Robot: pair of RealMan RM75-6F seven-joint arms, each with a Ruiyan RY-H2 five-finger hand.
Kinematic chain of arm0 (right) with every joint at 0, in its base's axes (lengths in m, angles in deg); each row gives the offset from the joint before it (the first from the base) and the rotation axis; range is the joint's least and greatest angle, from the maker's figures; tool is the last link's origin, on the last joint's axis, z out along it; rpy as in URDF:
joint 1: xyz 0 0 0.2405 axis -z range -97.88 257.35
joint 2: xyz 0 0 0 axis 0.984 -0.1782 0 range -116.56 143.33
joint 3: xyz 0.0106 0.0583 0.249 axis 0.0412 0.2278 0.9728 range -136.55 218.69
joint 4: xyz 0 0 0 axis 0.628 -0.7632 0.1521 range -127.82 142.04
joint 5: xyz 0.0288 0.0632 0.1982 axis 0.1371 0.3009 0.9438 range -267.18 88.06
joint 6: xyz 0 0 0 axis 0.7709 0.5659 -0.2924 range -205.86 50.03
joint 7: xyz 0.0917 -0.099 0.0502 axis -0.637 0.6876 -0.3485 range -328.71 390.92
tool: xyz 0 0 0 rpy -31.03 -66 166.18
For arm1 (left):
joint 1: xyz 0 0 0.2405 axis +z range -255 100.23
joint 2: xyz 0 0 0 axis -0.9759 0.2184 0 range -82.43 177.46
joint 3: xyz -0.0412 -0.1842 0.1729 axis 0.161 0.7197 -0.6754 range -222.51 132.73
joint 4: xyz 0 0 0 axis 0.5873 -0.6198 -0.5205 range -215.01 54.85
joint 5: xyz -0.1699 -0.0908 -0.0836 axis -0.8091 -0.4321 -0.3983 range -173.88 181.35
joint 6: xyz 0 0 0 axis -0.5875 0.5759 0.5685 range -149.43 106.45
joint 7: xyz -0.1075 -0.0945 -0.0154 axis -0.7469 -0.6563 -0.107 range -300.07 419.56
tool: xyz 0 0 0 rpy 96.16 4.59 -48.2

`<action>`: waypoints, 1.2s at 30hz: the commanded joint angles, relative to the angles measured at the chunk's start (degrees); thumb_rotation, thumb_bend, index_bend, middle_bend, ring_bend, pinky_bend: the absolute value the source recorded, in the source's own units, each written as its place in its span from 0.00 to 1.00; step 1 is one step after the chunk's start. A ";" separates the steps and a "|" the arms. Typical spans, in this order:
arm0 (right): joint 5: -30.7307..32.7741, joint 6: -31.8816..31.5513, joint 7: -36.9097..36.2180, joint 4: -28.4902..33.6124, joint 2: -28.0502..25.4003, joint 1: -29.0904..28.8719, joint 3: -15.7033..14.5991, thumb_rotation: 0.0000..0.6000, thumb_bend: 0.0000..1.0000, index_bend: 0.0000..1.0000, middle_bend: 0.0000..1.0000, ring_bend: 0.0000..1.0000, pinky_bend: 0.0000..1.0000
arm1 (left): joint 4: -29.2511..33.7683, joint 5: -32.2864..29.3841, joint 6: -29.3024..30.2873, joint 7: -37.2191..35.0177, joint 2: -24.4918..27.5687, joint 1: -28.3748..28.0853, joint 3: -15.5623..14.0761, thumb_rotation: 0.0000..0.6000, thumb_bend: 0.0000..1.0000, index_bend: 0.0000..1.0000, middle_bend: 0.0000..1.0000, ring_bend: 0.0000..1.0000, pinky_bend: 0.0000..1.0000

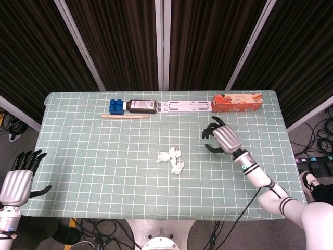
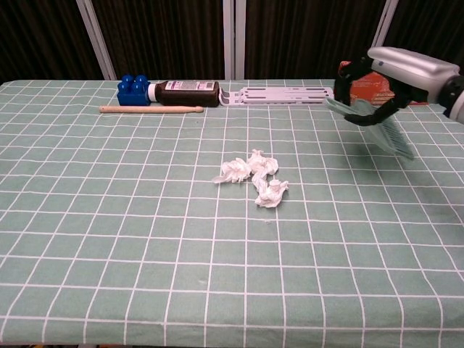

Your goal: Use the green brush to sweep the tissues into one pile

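Right of centre in the head view, the right hand (image 1: 223, 139) has its dark fingers curled around the flat green plastic brush (image 2: 375, 129), which the chest view shows tilted and lifted off the green checked tablecloth (image 2: 109, 239) at the upper right of the frame. To the lower left of that hand, well apart from it and the brush, the crumpled white tissues (image 2: 253, 176) lie in a loose cluster near the middle of the frame, the pieces touching or just beside one another. At the lower left corner of the head view, the left hand (image 1: 17, 180) hangs off the table edge, holding nothing, its fingers extended. Along the far edge lie a blue toy brick (image 1: 116, 107), a dark brown bottle (image 1: 141, 107), a wooden stick (image 1: 125, 116), a white rack (image 1: 185, 107) and an orange carton (image 1: 237, 102).
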 commanded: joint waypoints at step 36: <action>5.90 -28.23 22.22 39.36 -25.42 32.73 -1.85 1.00 0.33 0.05 0.17 0.00 0.00 | -3.96 -0.40 0.72 0.90 -4.26 -0.53 0.87 1.00 0.00 0.12 0.08 0.04 0.05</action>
